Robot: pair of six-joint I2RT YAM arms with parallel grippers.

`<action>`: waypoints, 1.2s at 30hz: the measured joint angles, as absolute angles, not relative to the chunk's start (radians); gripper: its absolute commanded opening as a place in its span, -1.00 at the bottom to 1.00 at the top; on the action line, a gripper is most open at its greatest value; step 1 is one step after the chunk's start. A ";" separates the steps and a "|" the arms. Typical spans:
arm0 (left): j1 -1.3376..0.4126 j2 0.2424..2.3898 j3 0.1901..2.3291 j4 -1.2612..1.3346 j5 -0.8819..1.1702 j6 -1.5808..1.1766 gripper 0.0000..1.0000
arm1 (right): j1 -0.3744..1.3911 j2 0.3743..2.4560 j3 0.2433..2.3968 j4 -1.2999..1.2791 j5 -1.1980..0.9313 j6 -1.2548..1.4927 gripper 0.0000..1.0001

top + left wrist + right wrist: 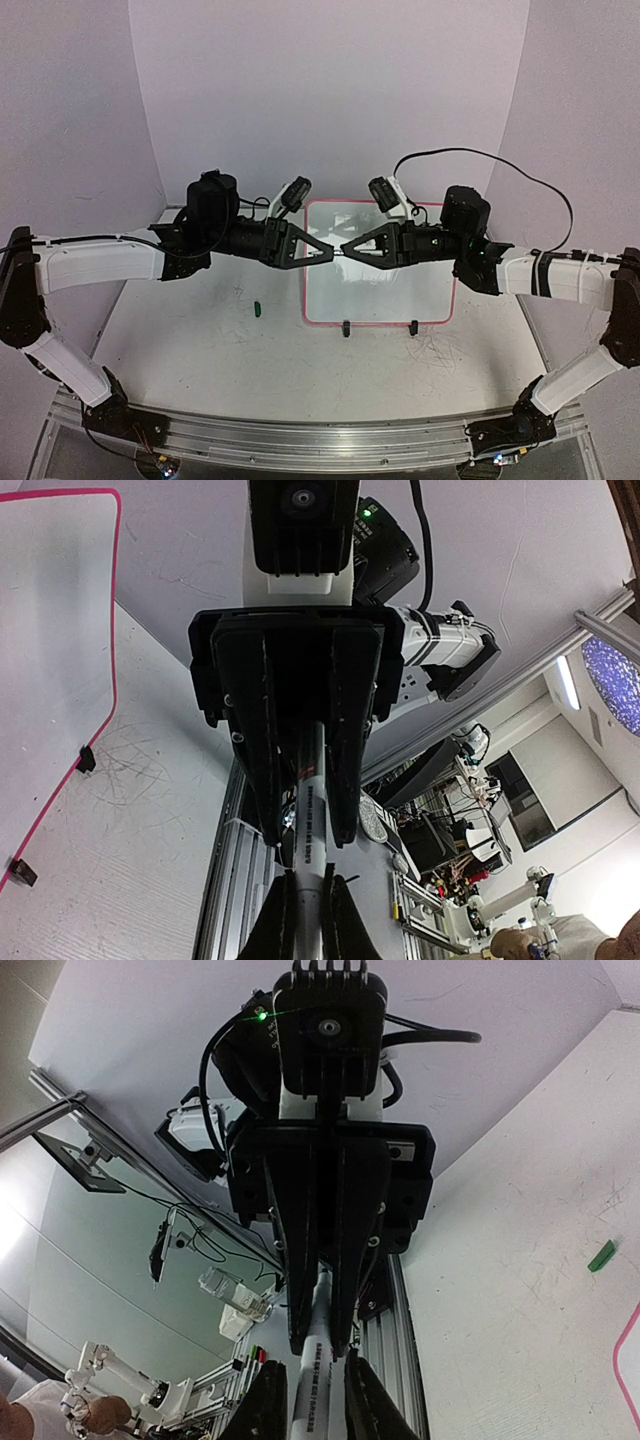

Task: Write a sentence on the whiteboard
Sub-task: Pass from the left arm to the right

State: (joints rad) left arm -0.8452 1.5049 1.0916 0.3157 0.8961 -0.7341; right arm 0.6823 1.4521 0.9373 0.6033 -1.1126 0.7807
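Two grippers, both mine, sit nose to nose in the top view. My left gripper (326, 255) and my right gripper (349, 250) meet tip to tip in the air in front of the whiteboard (400, 297). The board stands on the table (200, 355), pink frame, two black feet at its near edge. No green sentence is readable on it from here, only faint grey marks. A small green piece (257, 308) lies on the table left of the board, likely the pen's cap.

Left wrist view: my left fingers are pinched tight on a white-barrelled marker (311, 825). The barrel runs on up between the right gripper's long fingers. The board's framed corner shows at left, apart from both tools.

Right wrist view: my right fingers sit on both sides of the same barrel, very close. I cannot tell whether they press it or stand a sliver off. The left fingertips hold the far end. The green piece is on the table at right.

My read of the step: marker being passed hand to hand, writing not yet begun.

Risks:
- If the left lets go before the right has a firm squeeze, the marker drops and may streak the board.
- If the two pull on it at once or off-axis, the barrel can twist and end up skewed, so the tip meets the board at a bad angle.
- The fingertips are so close they could knock together.
- I can't see which end is the tip, so a wrong-end hold is possible.
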 measured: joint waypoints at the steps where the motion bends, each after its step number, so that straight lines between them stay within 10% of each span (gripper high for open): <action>1: -0.845 1.505 1.092 0.316 0.896 -0.734 -1.00 | 0.682 1.451 0.937 0.603 -1.113 0.780 -0.57; 5: -0.846 1.505 1.092 0.319 0.897 -0.734 -1.00 | 0.683 1.449 0.937 0.603 -1.116 0.775 -0.78; 10: -0.845 1.507 1.092 0.319 0.897 -0.735 -1.00 | 0.683 1.449 0.936 0.596 -1.117 0.767 -0.50; 18: -0.844 1.508 1.092 0.319 0.898 -0.745 -1.00 | 0.684 1.449 0.935 0.587 -1.119 0.748 -1.00; 24: -0.841 1.515 1.092 0.319 0.904 -0.758 -1.00 | 0.684 1.449 0.934 0.574 -1.112 0.740 -1.00; 31: -0.806 1.511 1.080 0.314 0.909 -0.752 0.42 | 0.693 1.439 0.932 0.542 -1.068 0.698 -1.00; 36: -0.690 1.440 0.996 0.279 0.863 -0.733 0.90 | 0.701 1.328 0.924 0.349 -0.868 0.568 -1.00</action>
State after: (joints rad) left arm -0.6897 1.4396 0.9965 0.2793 0.8628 -0.7332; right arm 0.7008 1.3284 0.9240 0.3494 -0.8680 0.5678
